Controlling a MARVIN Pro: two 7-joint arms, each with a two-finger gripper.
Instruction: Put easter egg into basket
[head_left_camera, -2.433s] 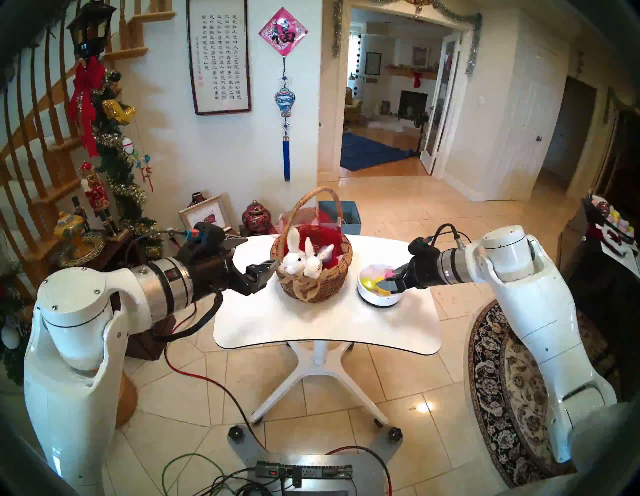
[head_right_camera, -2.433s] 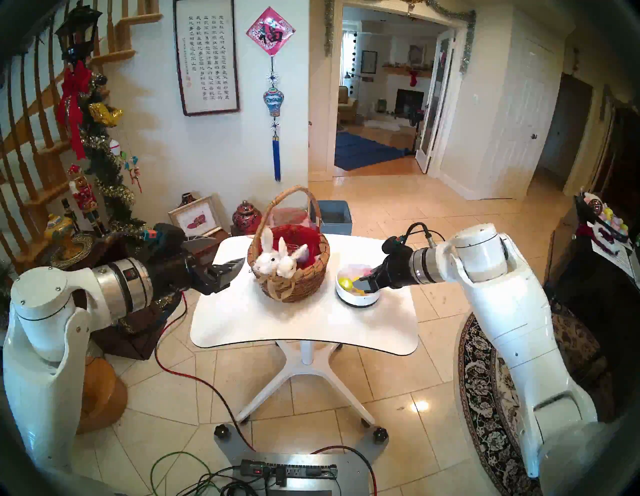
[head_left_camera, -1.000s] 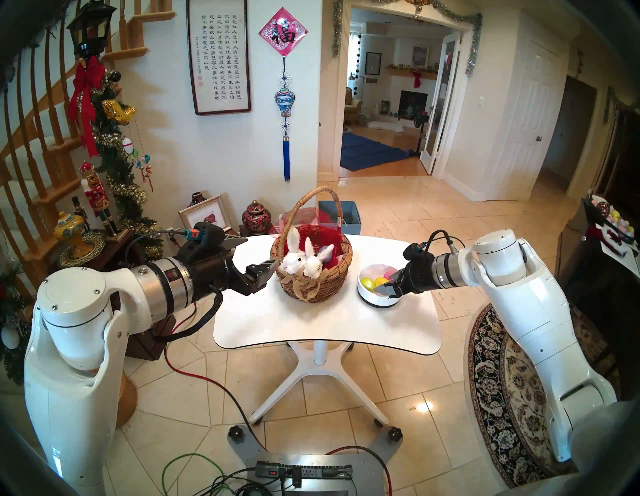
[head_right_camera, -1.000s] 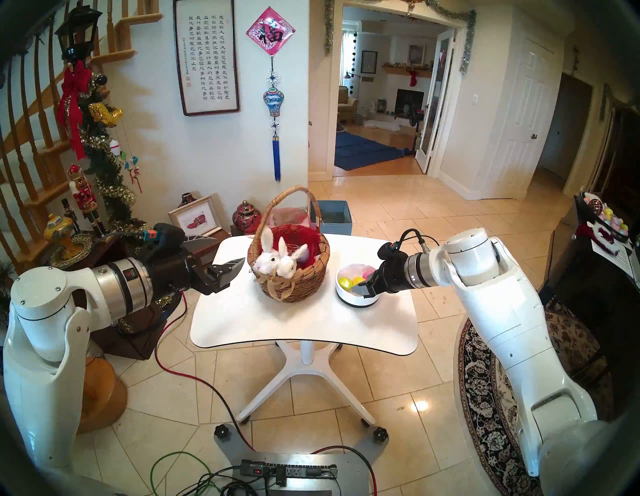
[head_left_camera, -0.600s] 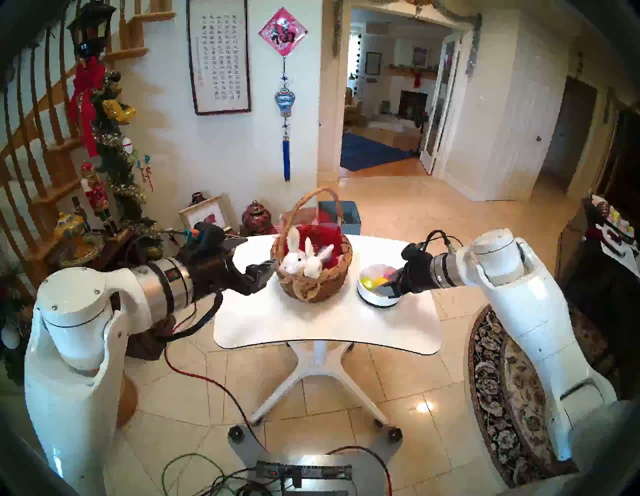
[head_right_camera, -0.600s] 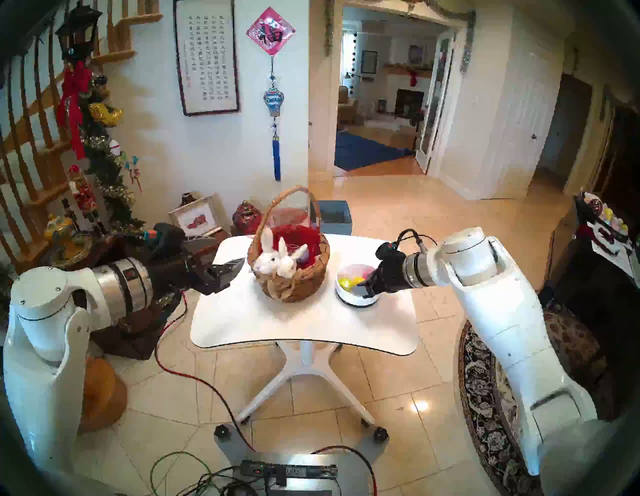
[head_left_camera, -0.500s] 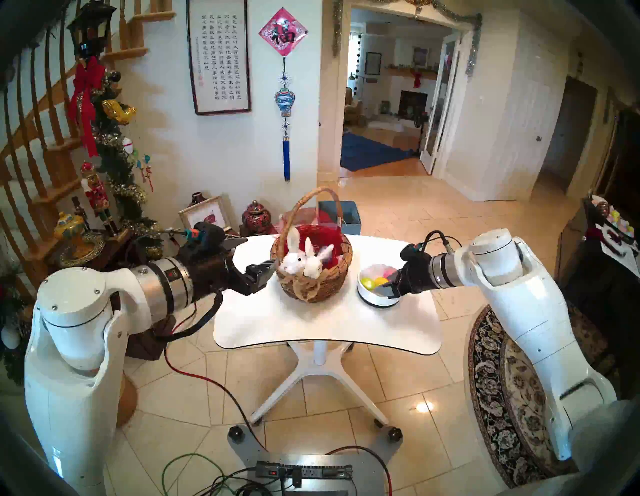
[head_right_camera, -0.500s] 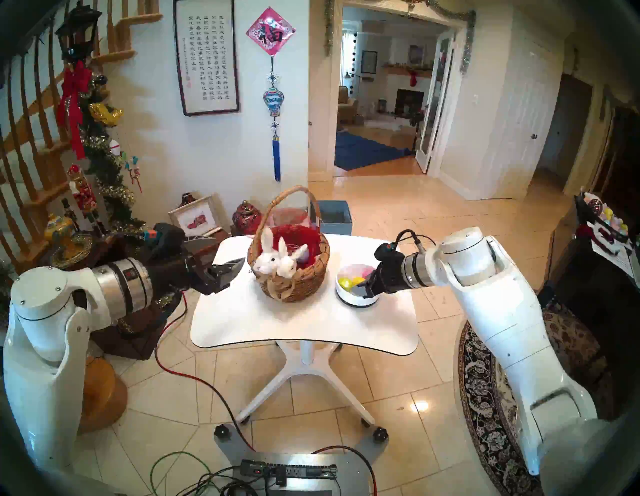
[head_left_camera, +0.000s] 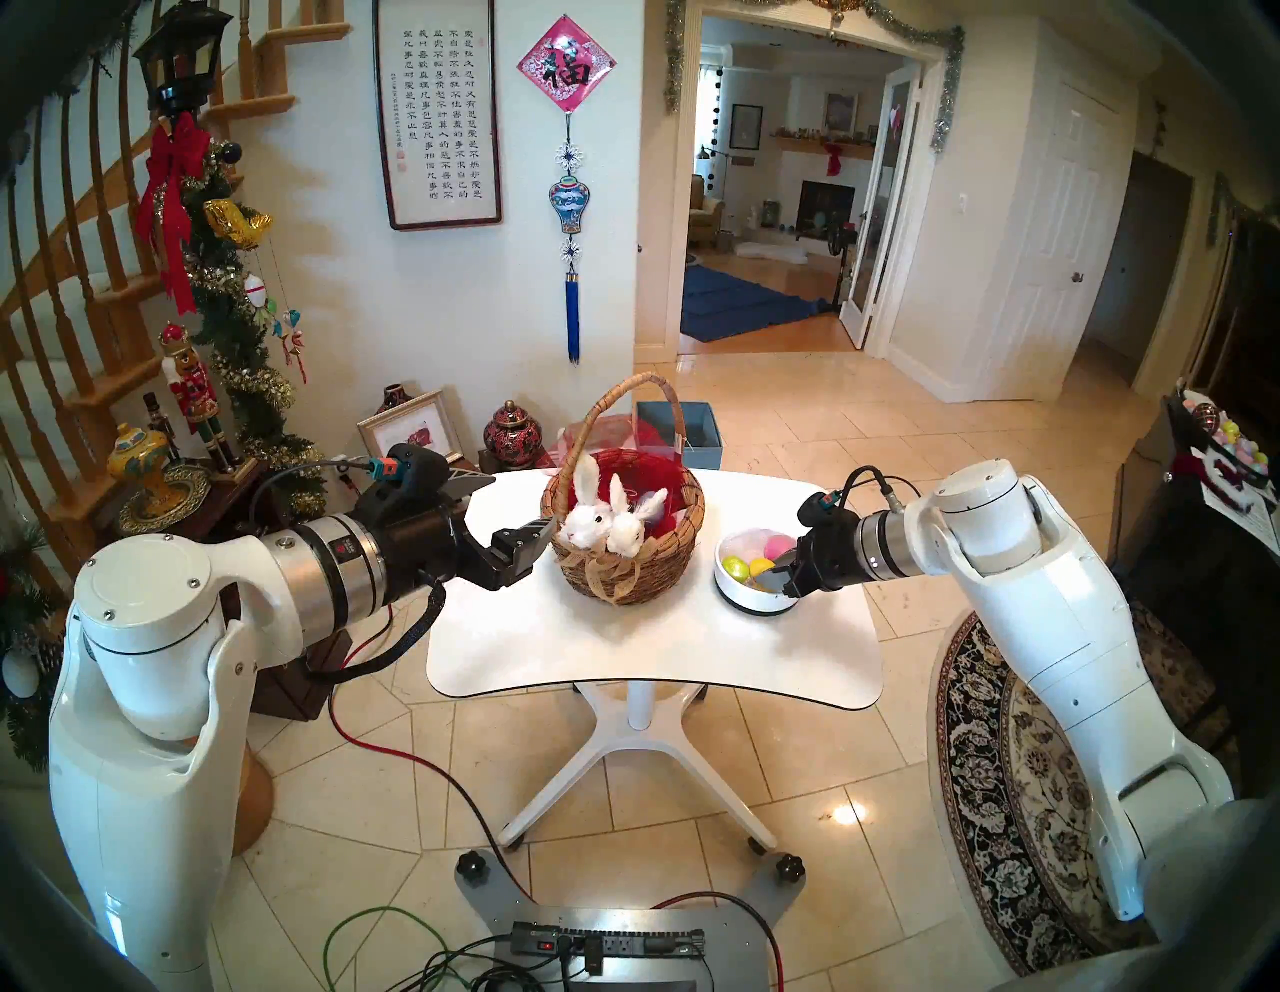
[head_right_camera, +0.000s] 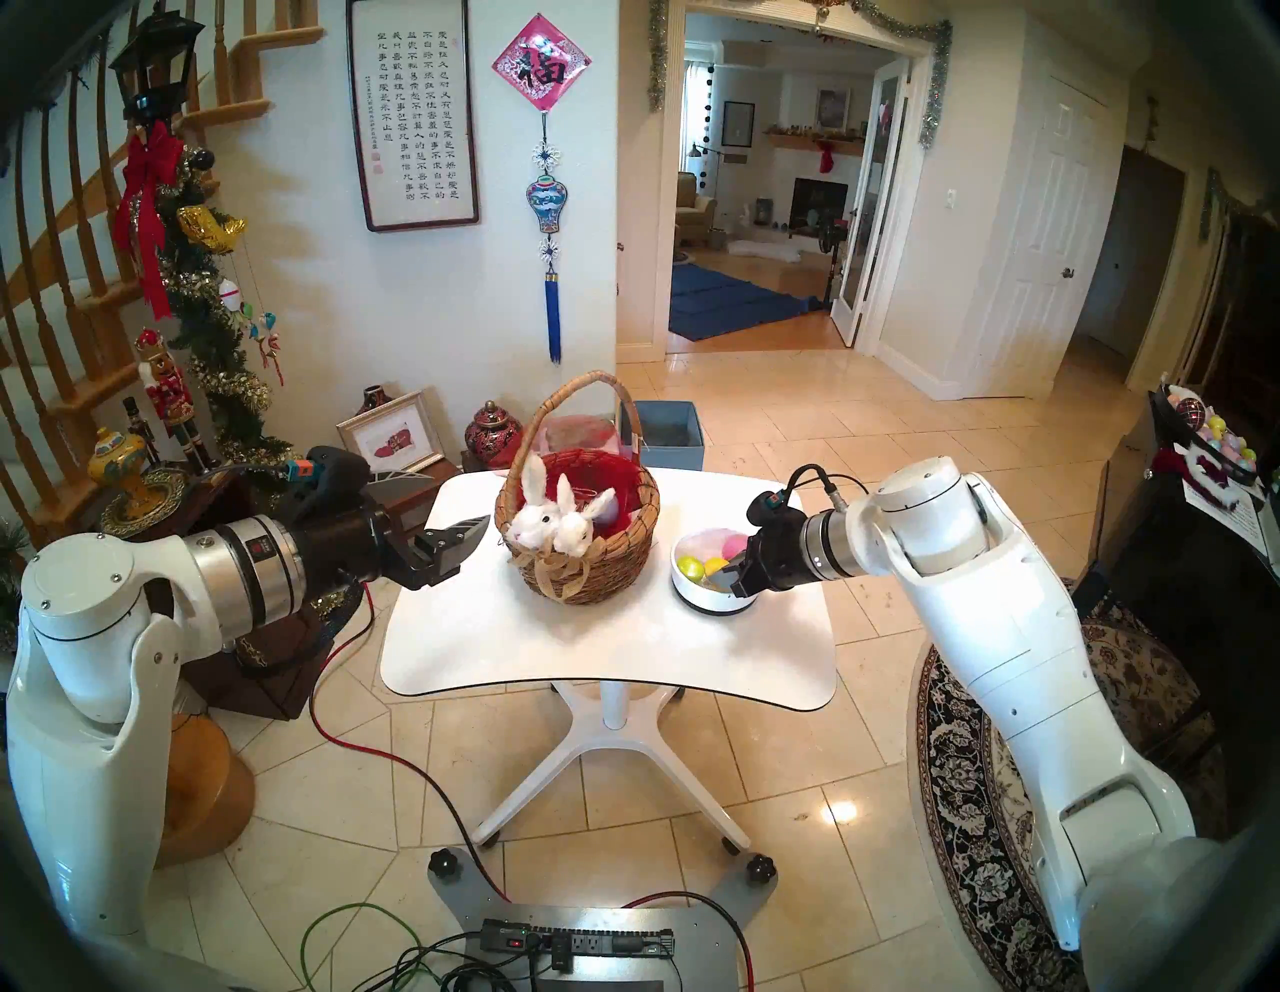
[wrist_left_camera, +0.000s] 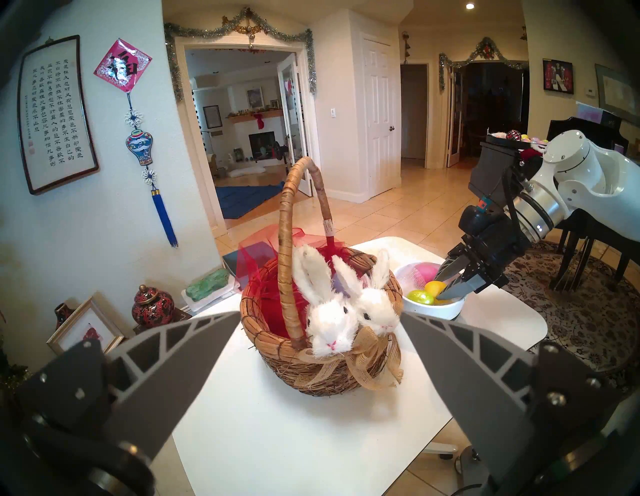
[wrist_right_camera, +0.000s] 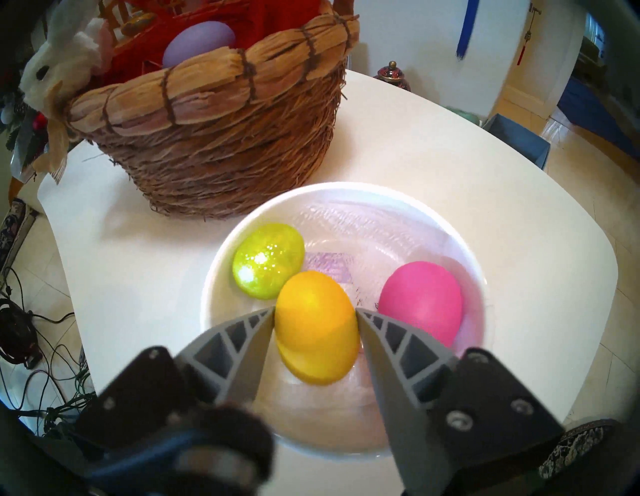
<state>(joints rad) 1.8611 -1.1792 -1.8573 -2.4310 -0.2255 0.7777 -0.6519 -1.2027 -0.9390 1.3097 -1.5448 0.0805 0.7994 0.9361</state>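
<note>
Farthest left, the left gripper (head_left_camera: 526, 547) hangs level beside the wicker basket (head_left_camera: 627, 547), its fingers spread wide and holding nothing; in its wrist view the two grey fingers frame the basket without touching it. The basket stands near the middle of the white table (head_left_camera: 623, 658), its two plush bunnies (head_left_camera: 602, 526) on the near rim, and a lilac egg (wrist_right_camera: 199, 41) already lies on the red lining inside.

Just right of the basket, close but apart from it, sits the small white bowl (wrist_right_camera: 221, 277) with three eggs: a glittery green egg (wrist_right_camera: 268, 265) on its left, a yellow egg (wrist_right_camera: 317, 325) in the middle and a pink egg (wrist_right_camera: 420, 303) on its right. The right gripper (wrist_right_camera: 315, 313) reaches down into this bowl from the right and is plainly the nearer arm; the left one is well apart from the bowl, with the basket in between.

The relation that matters lies in the right wrist view. The yellow egg sits squarely between the two fingertips, its long axis running along the line of the fingers, so they meet it across its narrow waist. The tips appear to touch both flanks, but whether the grip is firm cannot be told. The basket's open mouth lies ahead and to the left of the gripper in that view, and its rim stands higher than the bowl, so the egg would probably need lifting before it travels across.
</note>
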